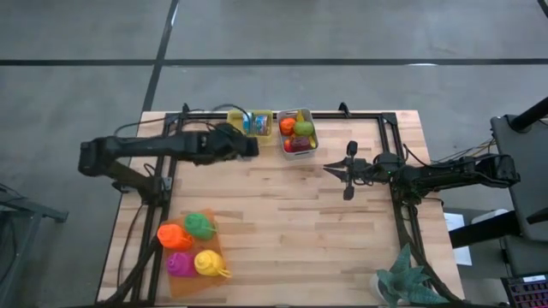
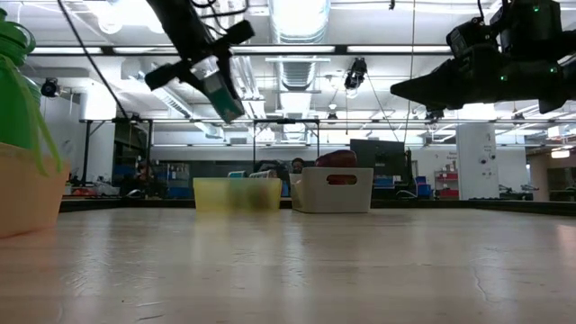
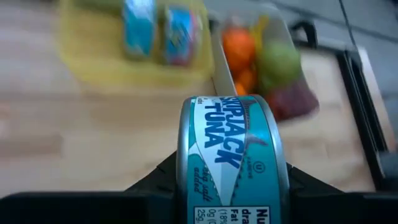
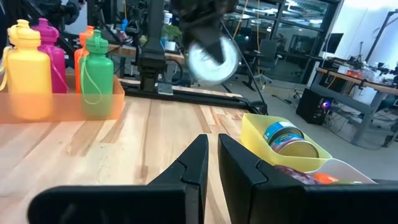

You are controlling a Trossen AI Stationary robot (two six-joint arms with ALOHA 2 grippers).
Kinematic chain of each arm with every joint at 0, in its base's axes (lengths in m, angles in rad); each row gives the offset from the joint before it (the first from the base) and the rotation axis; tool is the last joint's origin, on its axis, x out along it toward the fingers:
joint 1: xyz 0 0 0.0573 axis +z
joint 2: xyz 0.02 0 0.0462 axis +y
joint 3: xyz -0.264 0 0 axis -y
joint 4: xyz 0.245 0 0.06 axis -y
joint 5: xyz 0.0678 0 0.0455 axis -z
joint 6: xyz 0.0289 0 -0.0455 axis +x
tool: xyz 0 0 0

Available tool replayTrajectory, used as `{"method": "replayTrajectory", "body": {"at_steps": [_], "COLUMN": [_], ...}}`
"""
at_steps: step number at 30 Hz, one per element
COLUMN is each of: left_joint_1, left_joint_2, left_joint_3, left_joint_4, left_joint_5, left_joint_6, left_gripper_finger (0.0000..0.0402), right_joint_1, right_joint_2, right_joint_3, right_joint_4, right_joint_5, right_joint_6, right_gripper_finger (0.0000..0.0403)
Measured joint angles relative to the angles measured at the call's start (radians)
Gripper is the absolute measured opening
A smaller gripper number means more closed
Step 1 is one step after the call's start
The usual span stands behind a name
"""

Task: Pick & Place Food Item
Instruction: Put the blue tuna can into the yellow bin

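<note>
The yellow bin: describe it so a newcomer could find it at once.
On the wooden table, look to the far edge, where two small bins stand side by side. The yellow bin is the one nearer the left arm; it holds tins, while the white bin beside it holds fruit.

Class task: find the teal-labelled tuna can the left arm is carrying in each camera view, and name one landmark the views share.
High view: hidden under the left gripper, beside the yellow plastic bin.
Low view: teal-labelled tuna can, upper left, in the air.
Left wrist view: bottom centre, between the fingers.
Right wrist view: blurred disc, top centre.
Shared landmark: the yellow plastic bin.
</note>
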Motion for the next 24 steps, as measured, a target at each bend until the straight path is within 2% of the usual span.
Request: {"method": "replayTrajectory", "body": {"at_steps": [6,16,24], "left_joint_1": [0.145,0.462,0.500], "left_joint_2": [-0.064,-0.005,0.131], "left_joint_3": [0.000,0.000,0.034], "left_joint_4": [-0.004,0.098,0.152], "left_joint_5": [-0.046,0.073,0.097], "left_joint_6": [0.127,0.323,0.407], "left_gripper_finger": [0.0125,0.0125,0.0125], "right_joint_1": [0.000,0.000,0.000], "right_joint_2": [0.000,0.000,0.000], "right_joint_3": [0.000,0.000,0.000], "right_joint_4": [0.000,0.000,0.000], "right_joint_5": [0.000,0.000,0.000], "right_joint_6": [0.000,0.000,0.000], "right_gripper_finger": [0.0033,0.0033,0.0033]}}
